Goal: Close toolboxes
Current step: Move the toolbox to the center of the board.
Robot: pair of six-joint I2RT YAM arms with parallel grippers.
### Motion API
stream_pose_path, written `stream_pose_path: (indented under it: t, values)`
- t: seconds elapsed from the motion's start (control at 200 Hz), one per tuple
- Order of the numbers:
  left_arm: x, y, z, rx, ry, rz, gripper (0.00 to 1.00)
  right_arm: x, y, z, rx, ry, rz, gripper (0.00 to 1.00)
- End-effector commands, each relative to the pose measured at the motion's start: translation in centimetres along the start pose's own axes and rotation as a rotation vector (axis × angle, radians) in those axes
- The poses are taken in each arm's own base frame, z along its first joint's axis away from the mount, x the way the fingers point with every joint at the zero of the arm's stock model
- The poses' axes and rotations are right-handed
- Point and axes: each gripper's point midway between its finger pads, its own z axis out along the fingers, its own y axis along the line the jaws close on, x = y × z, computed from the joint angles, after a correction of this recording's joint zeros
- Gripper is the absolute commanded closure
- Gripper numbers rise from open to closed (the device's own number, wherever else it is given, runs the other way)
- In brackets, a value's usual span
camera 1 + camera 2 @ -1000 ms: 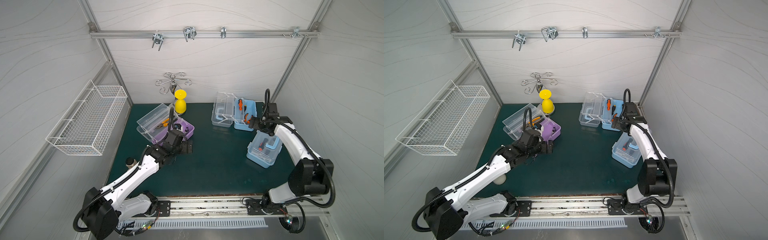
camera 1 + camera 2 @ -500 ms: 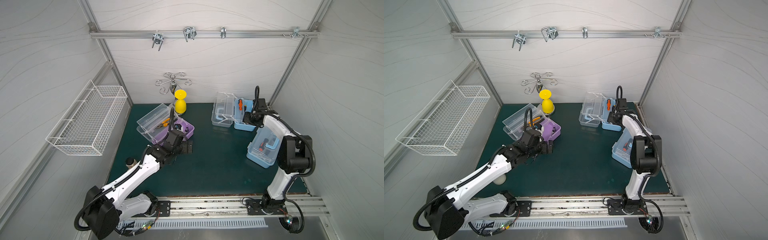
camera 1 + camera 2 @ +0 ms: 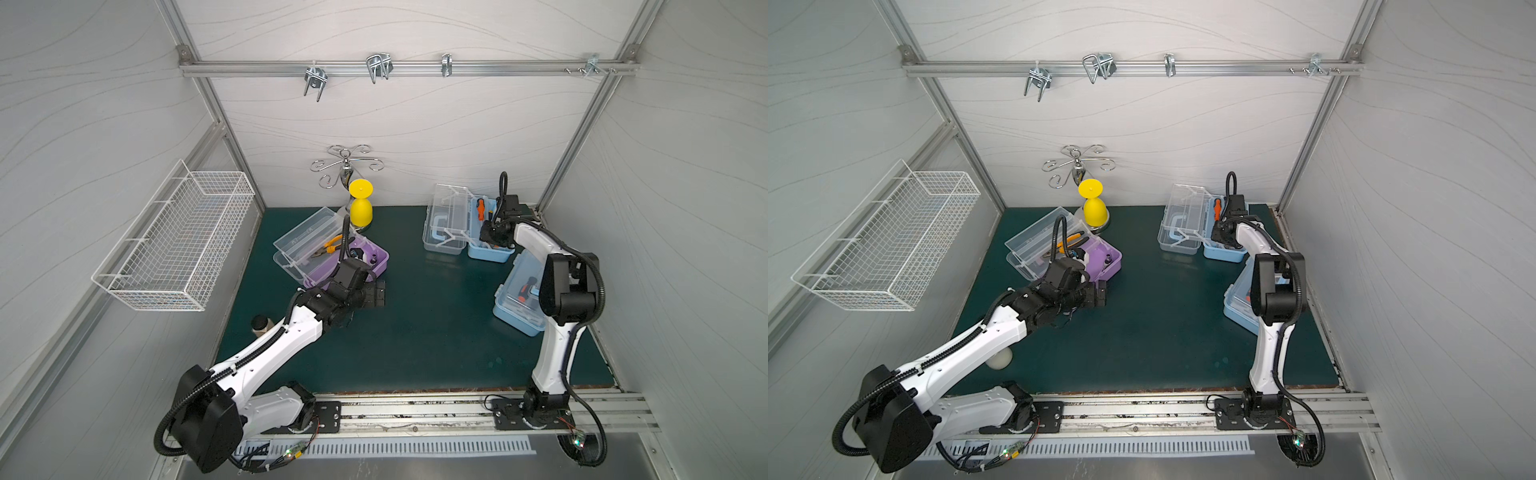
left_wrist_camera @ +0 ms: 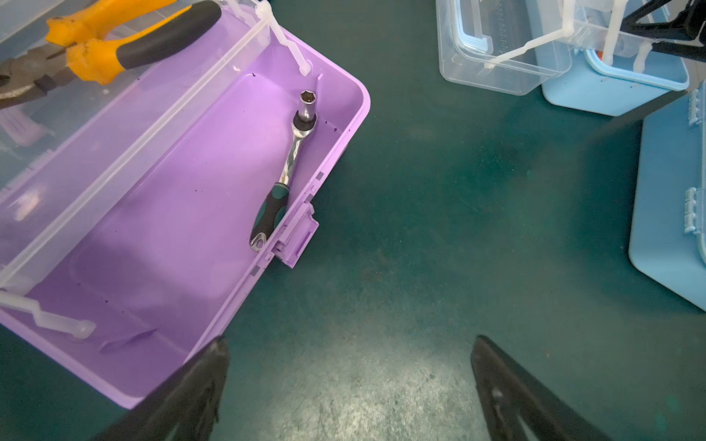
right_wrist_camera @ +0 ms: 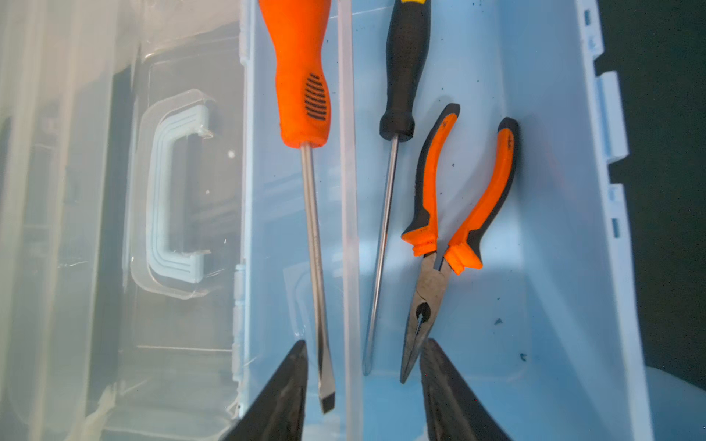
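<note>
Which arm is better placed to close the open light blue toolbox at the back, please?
Right: the right gripper hangs over the light blue toolbox, beside its clear lid; the left gripper is by the purple toolbox.

On the mat (image 3: pixel 415 332), the left box (image 3: pixel 380 259) sits open left of centre, a ratchet (image 4: pixel 286 168) in its base and pliers (image 4: pixel 95 46) in its tray (image 4: pixel 114 126); a goblet (image 3: pixel 360 208) stands just behind it. The rear box (image 3: pixel 488 253) sits open at rear right, holding two screwdrivers (image 5: pixel 305 95) and long-nose pliers (image 5: pixel 439 229), and a shut box (image 3: pixel 515 309) lies before it by the right edge. A basket (image 3: pixel 174 241) hangs on the left wall
</note>
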Motion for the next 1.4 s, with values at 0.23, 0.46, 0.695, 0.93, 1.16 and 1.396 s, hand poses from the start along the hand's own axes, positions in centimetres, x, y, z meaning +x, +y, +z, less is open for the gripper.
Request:
stream_pose_path:
  t: [0.23,0.46,0.695,0.93,1.16,1.396]
  values:
    - [-1.4,-0.2,0.1,0.013,-0.042,-0.023,0.01,0.1,1.8,1.1,-0.042,0.016,-0.039,0.79]
    - [-1.5,-0.2,-0.1,0.017,-0.047,-0.028,0.01,1.2,4.3,1.2,-0.106,0.04,-0.083,0.93]
    - [-1.6,0.3,-0.3,0.007,-0.06,-0.039,0.01,3.6,7.4,0.6,-0.167,0.072,-0.138,0.96]
    - [-1.7,0.4,-0.4,0.008,-0.063,-0.046,0.01,7.1,9.6,-0.6,-0.203,0.119,-0.183,0.97]
    - [-1.8,0.6,-0.6,0.005,-0.066,-0.055,0.01,11.2,10.3,-2.5,-0.208,0.178,-0.199,0.99]
    - [-1.6,0.7,-0.8,0.007,-0.066,-0.059,0.01,14.5,8.2,-4.2,-0.154,0.206,-0.182,0.99]
